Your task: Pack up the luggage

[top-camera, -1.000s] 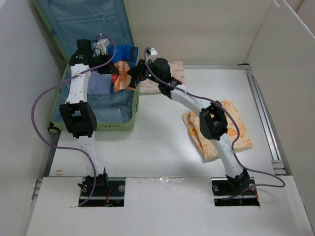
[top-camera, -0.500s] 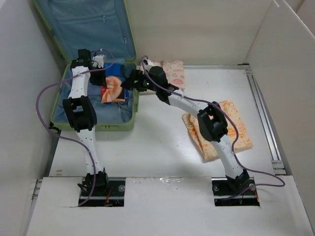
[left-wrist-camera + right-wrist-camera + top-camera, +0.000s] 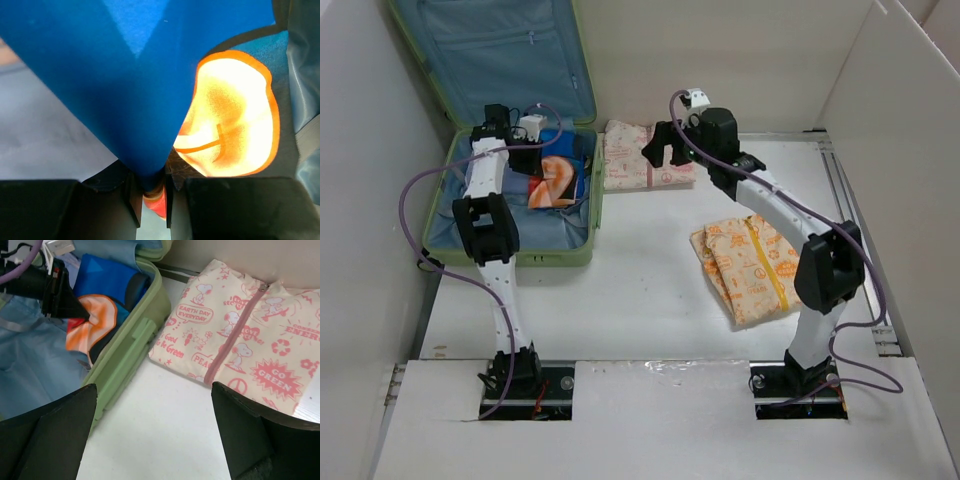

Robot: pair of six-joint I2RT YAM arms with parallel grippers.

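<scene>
The luggage [image 3: 525, 252] lies open at the back left, a light-green shell [image 3: 131, 347] with blue lining. A blue and orange garment [image 3: 560, 178] lies in its lower half. My left gripper [image 3: 538, 163] is shut on that garment's blue cloth [image 3: 145, 100], pinched between its jaws [image 3: 150, 192], with the orange patch [image 3: 232, 115] beside it. In the right wrist view the garment [image 3: 97, 310] shows inside the shell. My right gripper [image 3: 660, 152] is open and holds nothing [image 3: 155, 437]. It hovers by the suitcase rim, above the table and the near edge of a pink-printed pouch [image 3: 240, 350].
The pink-printed zip pouch [image 3: 642, 158] lies just right of the luggage at the back. An orange-printed pouch [image 3: 752, 268] lies on the table at mid right. White walls close in the table on the left, back and right.
My right gripper has opened, let go of the garment and drawn back to the right over the pink pouch. My left gripper has carried the garment down into the luggage.
</scene>
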